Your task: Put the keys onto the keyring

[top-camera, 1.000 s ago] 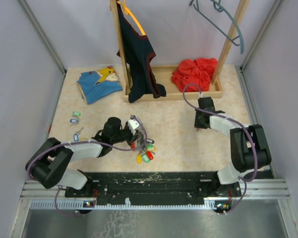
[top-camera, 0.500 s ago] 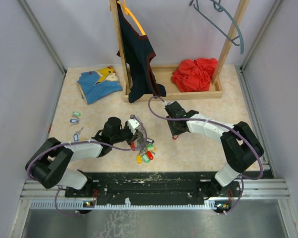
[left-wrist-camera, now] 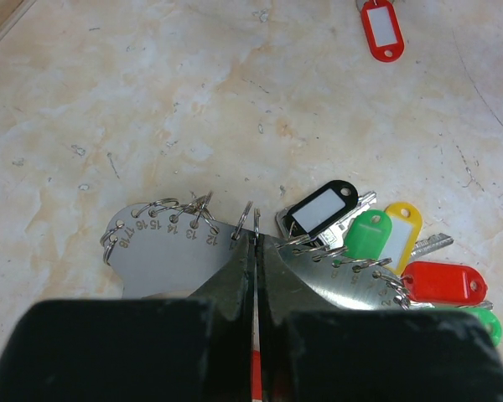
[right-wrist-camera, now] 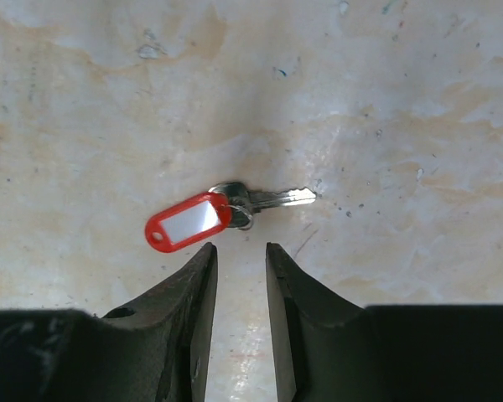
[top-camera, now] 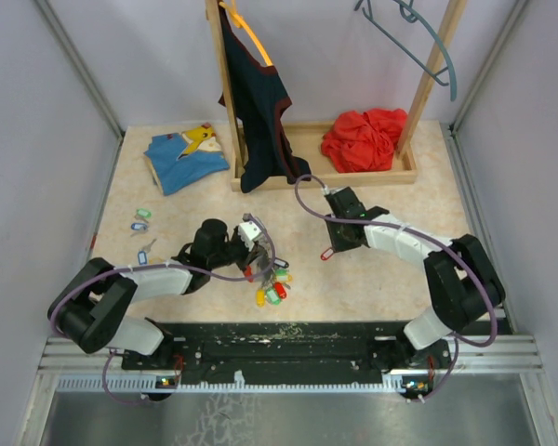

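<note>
Left fingers (left-wrist-camera: 233, 283): closed tight on the middle of the keyring's curved edge, nothing else between them.
Keyring (left-wrist-camera: 163, 251): a flat silver plate with small numbered rings along its curved edge. It is held low over the table (top-camera: 381, 279), left of the middle.
Hung keys (left-wrist-camera: 367, 236): a bunch with black, green, yellow and red tags, on rings at the right part of the plate, fanned out against the table.
Right fingers (right-wrist-camera: 197, 289): apart with a clear gap, holding nothing, tips just near of the red-tagged key.
Red-tagged key (right-wrist-camera: 264, 198): flat on the table, right of the keyring and well apart from it. Its tag is to the left and its blade to the right (as the right wrist camera sees it), and nothing touches it.
Loose keys (top-camera: 139, 226): three with green and blue tags, at the left side of the table, away from both arms.
Far side: a blue garment (top-camera: 181, 158) at the left, a dark garment (top-camera: 259, 111) hanging on a wooden rack (top-camera: 372, 177), and a red cloth (top-camera: 363, 137) in its base.
</note>
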